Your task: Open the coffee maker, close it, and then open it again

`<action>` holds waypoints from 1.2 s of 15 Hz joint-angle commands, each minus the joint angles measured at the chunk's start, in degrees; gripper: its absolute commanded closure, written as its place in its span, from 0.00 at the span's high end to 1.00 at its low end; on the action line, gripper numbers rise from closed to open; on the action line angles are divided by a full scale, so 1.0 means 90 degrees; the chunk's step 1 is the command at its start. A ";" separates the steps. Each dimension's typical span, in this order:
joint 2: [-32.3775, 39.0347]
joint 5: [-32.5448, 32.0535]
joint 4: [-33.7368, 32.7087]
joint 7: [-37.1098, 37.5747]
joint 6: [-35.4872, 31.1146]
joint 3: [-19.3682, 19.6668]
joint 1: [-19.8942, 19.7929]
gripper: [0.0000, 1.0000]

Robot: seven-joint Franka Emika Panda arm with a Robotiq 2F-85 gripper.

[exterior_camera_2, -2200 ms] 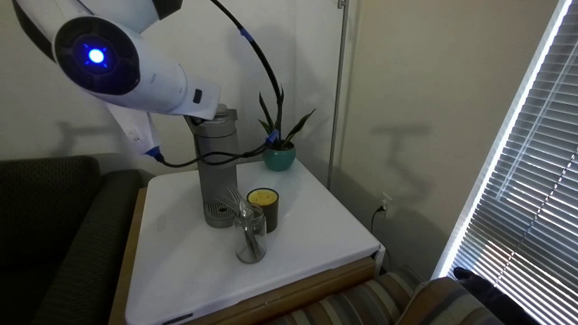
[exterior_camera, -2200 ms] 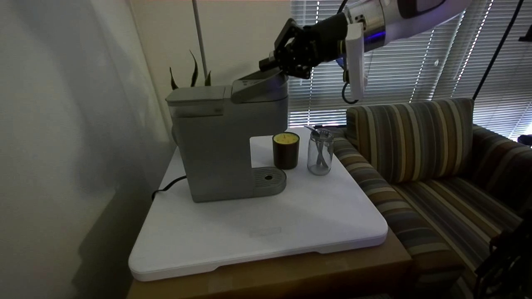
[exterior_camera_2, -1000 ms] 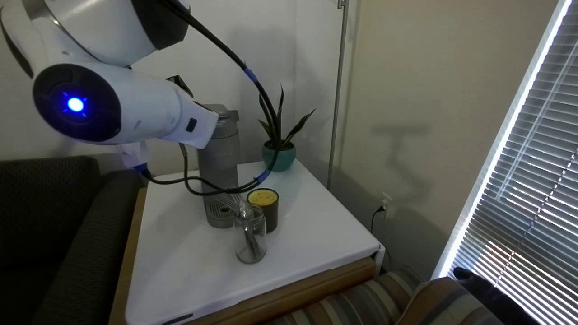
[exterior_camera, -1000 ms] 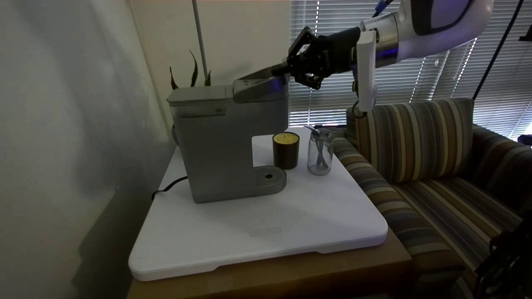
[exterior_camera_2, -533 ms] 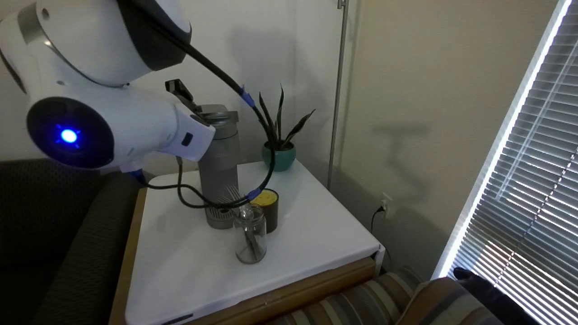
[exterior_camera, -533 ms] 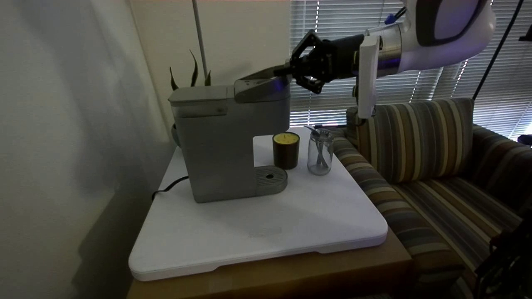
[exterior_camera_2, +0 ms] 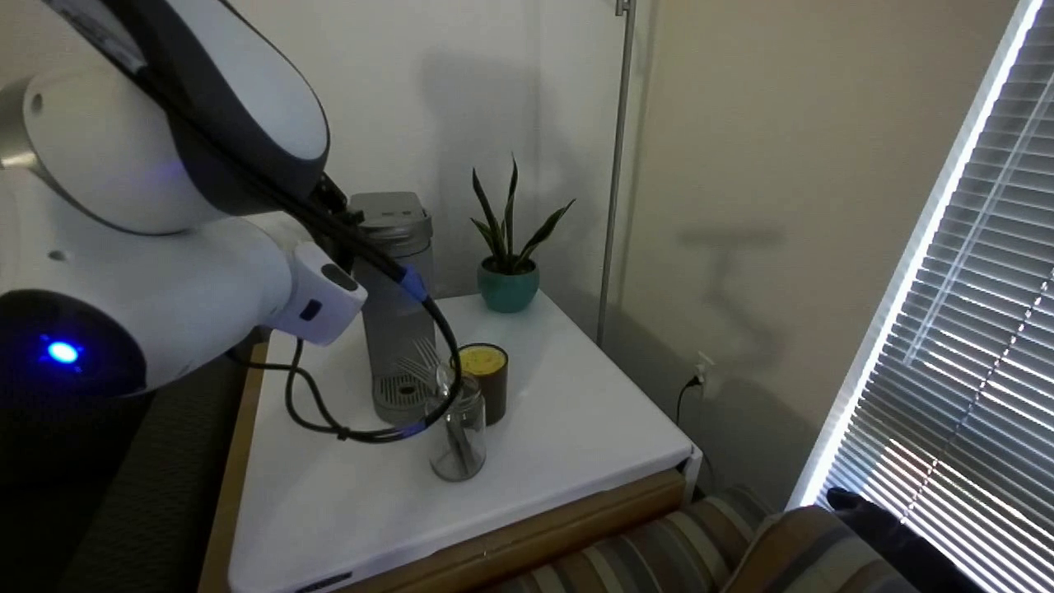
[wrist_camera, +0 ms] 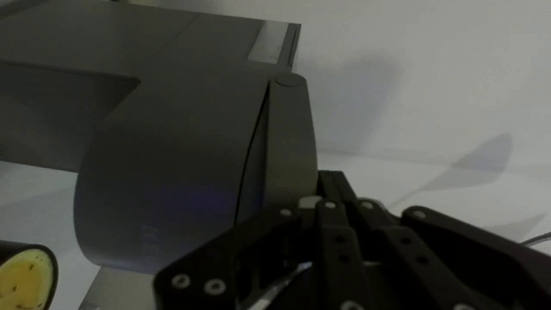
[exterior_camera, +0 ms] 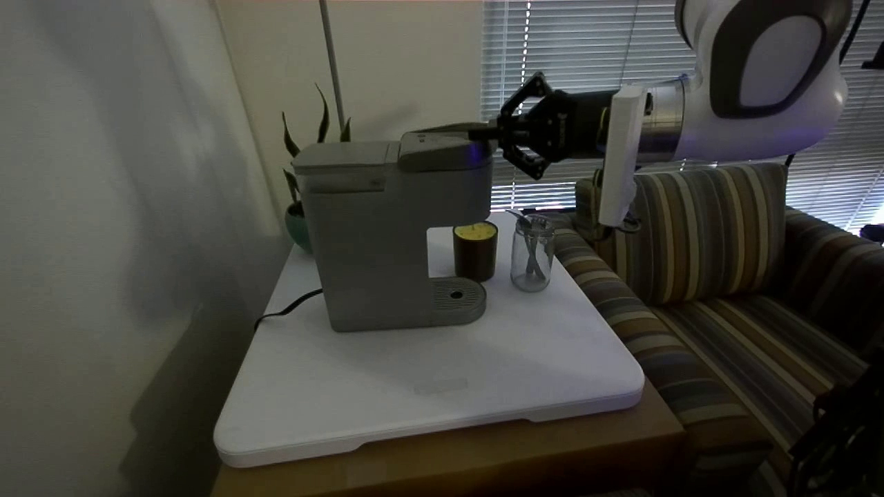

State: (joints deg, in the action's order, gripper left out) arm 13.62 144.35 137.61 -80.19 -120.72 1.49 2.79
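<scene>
- The coffee maker [exterior_camera: 373, 255] stands upright on the tabletop [exterior_camera: 331, 400], its recess and round drip base [exterior_camera: 459, 307] turned toward the side from which the arm [exterior_camera: 725, 138] reaches in. A dark cup [exterior_camera: 475, 259] and a glass jar [exterior_camera: 532, 266] stand near its front, and a potted plant [exterior_camera_2: 508, 288] stands behind it.
- Its lid [exterior_camera: 445, 152] lies flat, or very nearly so, in both exterior views. In the wrist view a thin dark seam [wrist_camera: 246, 165] runs beside the lid's front handle [wrist_camera: 290, 142]; whether the lid is fully seated cannot be told.
- Judging by the flat-lying lid and the jaws set on top of it, the closing step is in hand and close to its end, if not finished.
- That would mean the first opening is done, though these views alone cannot prove it.
- What is left, then: perhaps a last bit of pressing, backing the jaws off, and opening the lid again. None of that second opening shows yet.
- The jaws are together, with no gap to speak of between the fingertips [wrist_camera: 333, 185] and nothing held between them.
- The fingertips appear to touch the lid at its front edge, lying on its upper side rather than hooked under it; this looks like pushing, not gripping.
- For the reopening, the jaws would probably have to come lower and catch the handle from beneath.
</scene>
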 commanded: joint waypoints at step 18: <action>0.0908 -0.1041 -0.0404 -0.0467 0.1706 0.0307 0.0061 0.00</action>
State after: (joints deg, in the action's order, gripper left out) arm 22.43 137.31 134.65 -82.67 -104.04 3.37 2.76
